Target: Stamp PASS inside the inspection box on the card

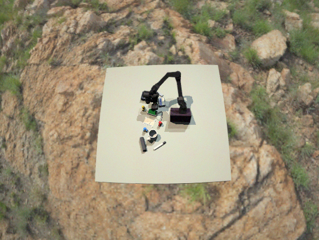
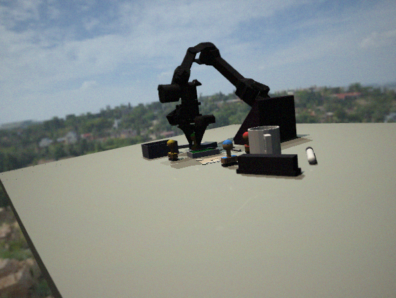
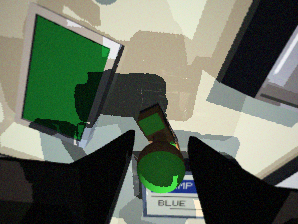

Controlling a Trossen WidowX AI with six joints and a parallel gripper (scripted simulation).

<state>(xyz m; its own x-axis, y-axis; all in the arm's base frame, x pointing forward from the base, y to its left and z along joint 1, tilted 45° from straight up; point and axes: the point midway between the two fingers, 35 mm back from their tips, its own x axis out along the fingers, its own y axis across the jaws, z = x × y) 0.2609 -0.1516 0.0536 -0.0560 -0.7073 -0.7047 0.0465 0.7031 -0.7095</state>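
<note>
A green-knobbed stamp (image 2: 193,136) (image 3: 161,167) stands upright beside the inked pad. My gripper (image 2: 195,146) (image 3: 161,138) is open and lowered around it, one finger on each side of the knob, with a small gap on both sides in the wrist view. The word on the stamp cannot be read. The green ink pad (image 1: 152,112) (image 2: 203,153) (image 3: 65,75) lies open close by. The card (image 1: 149,121) (image 2: 210,159) lies flat on the bench on the other side of the pad; its box is too small to make out.
Yellow (image 1: 143,107) (image 2: 171,143), red (image 1: 160,123) and blue (image 1: 145,129) (image 2: 227,144) stamps stand around pad and card. A labelled case (image 1: 161,101) (image 3: 172,207) and a dark tray (image 2: 154,149) lie near the gripper. A mug (image 2: 259,141), black block (image 1: 143,144) and marker (image 1: 159,145) lie beyond.
</note>
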